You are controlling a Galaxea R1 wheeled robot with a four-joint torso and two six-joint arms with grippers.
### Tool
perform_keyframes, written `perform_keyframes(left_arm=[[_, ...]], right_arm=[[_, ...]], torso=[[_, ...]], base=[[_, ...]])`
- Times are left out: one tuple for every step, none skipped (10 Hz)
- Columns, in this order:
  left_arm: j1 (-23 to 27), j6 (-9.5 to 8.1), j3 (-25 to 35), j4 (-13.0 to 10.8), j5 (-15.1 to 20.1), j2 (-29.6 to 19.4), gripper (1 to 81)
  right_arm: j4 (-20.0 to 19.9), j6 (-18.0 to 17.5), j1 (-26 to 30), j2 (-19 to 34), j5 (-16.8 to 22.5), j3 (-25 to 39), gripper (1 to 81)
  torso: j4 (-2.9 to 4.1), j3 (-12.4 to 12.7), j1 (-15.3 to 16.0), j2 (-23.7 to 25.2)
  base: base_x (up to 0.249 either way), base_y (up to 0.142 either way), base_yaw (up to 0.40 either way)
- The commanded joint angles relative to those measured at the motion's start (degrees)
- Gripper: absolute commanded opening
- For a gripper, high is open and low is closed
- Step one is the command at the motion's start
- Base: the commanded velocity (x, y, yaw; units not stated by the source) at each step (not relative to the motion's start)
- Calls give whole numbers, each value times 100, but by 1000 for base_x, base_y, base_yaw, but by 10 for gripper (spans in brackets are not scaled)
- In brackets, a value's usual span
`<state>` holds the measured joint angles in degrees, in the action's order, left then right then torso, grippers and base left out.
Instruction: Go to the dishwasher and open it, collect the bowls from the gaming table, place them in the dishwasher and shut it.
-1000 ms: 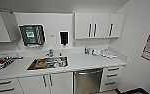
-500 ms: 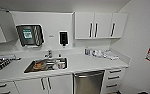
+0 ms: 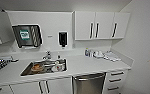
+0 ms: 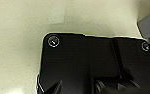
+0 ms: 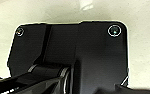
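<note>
Straight ahead in the head view runs a white counter, reaching from the left edge to the right-hand wall, with a white backsplash wall behind it. Above its right half hang white wall cabinets with dark vertical handles. On the wall to the left sits a dark paper-towel dispenser bearing a green-and-white label whose writing is too blurred to read, and beside it a small dark soap dispenser.

Under the counter, right of centre, stands the dishwasher: a steel-grey front, shut, upright, facing the camera, with a horizontal bar handle along its top edge. White drawers flank it on the right and white cabinet doors on the left.

Set into the counter left of the dishwasher is a steel sink, long axis along the counter. It holds crockery, among it what looks like an orange-brown bowl and a white cup. A tap rises behind it. Small bottles and white items stand at the back near the right corner.

Both wrist views show the robot's dark plate over pale flooring; whether either gripper's fingers are spread or closed cannot be told.
</note>
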<state>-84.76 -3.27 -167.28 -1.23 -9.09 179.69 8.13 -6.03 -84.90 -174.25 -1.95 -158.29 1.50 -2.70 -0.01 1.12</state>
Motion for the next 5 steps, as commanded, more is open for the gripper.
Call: perform_keyframes(left_arm=[[297, -16, -15, 0, 233, 6, 811], [298, -16, -15, 0, 233, 14, 811], [297, -16, -15, 0, 233, 6, 811], [298, -16, -15, 0, 233, -3, 811], [297, -16, -15, 0, 233, -29, 811]], right_arm=[[-30, -12, 302, 20, 265, 1, 811], [-31, -12, 319, 20, 265, 1, 811], [-31, -12, 337, 28, 265, -7, 811], [-31, -12, 363, 28, 265, 1, 811], [-31, -12, 363, 28, 265, 1, 811]], torso=[[0, 0, 1, 0], [0, 0, 1, 0], [0, 0, 1, 0], [0, 0, 1, 0], [0, 0, 1, 0]], base=[[138, 0, 0], [138, 0, 0], [139, 0, 0], [139, 64, 0], [128, 69, 0]])
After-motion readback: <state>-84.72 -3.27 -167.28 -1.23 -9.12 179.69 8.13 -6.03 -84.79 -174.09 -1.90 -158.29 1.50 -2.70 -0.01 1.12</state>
